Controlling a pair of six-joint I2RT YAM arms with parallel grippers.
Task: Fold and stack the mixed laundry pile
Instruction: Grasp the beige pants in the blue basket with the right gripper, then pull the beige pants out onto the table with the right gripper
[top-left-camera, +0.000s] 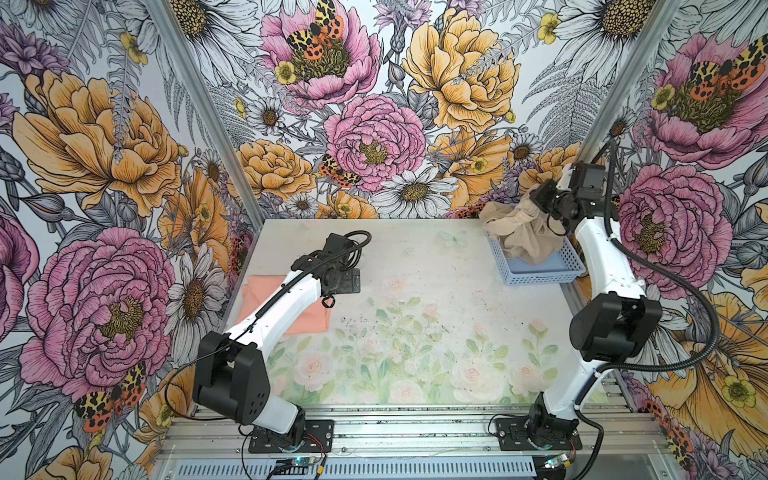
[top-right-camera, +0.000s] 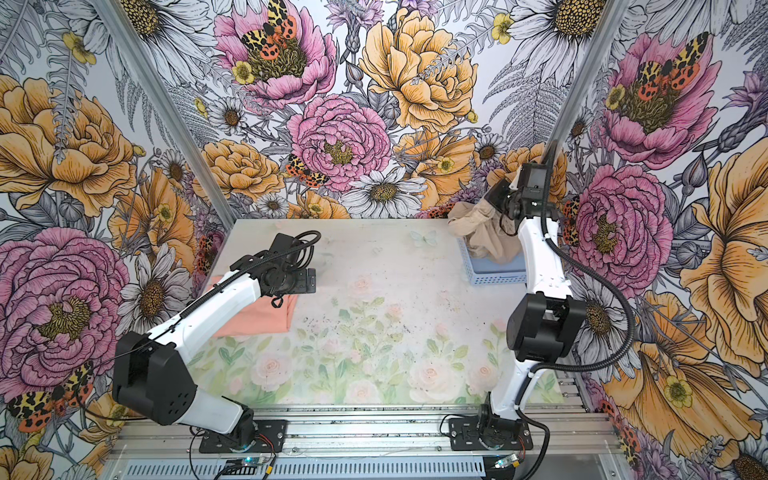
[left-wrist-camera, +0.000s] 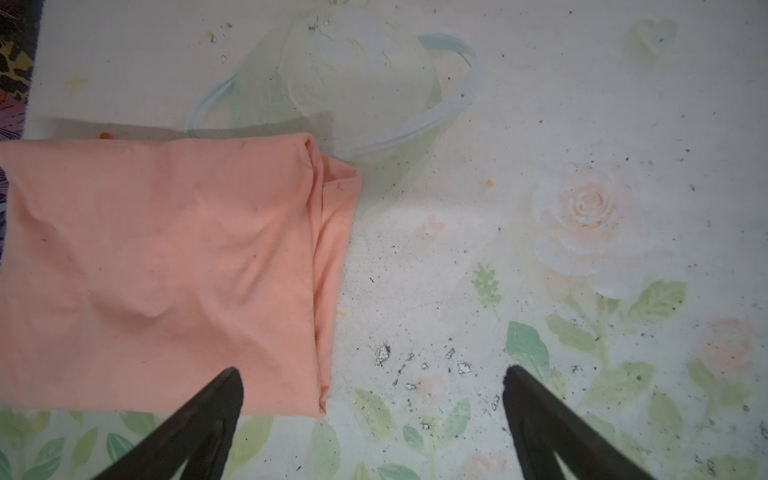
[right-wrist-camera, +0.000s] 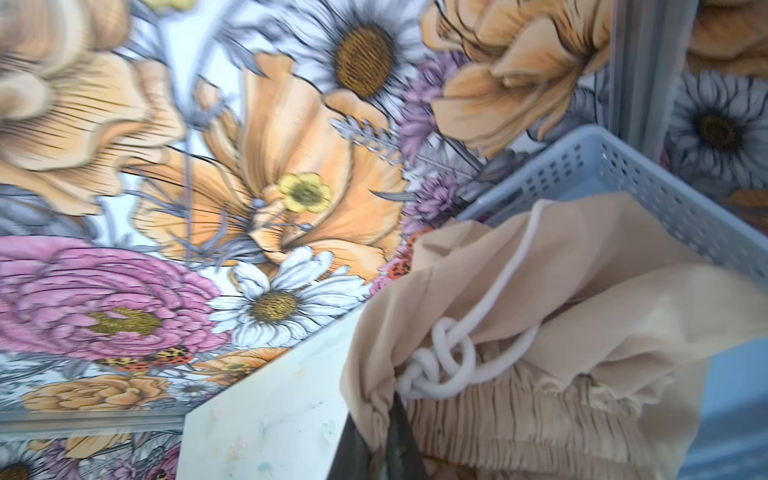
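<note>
R fingers (right-wrist-camera: 357, 453) clamped shut on beige garment (right-wrist-camera: 540, 332) waistband, prob. to pull it from far-right basket (right-wrist-camera: 623, 166); L fingers (left-wrist-camera: 208, 415) wide open, empty, at folded pink tee (left-wrist-camera: 166, 270) edge, left.

From above, the left arm (top-left-camera: 274, 307) covers the middle of the peach T-shirt (top-left-camera: 309, 322) at 9 o'clock on the desk (top-left-camera: 415, 257). At 1 o'clock the right hand (right-wrist-camera: 376, 424) is buried in the beige garment (top-left-camera: 519, 237), which hides much of the basket (top-left-camera: 540, 276). The right wrist view is blurred.

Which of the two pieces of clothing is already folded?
The peach-pink T-shirt, lying flat in a neat rectangle on the table; the beige garment hangs crumpled over the blue basket.
</note>
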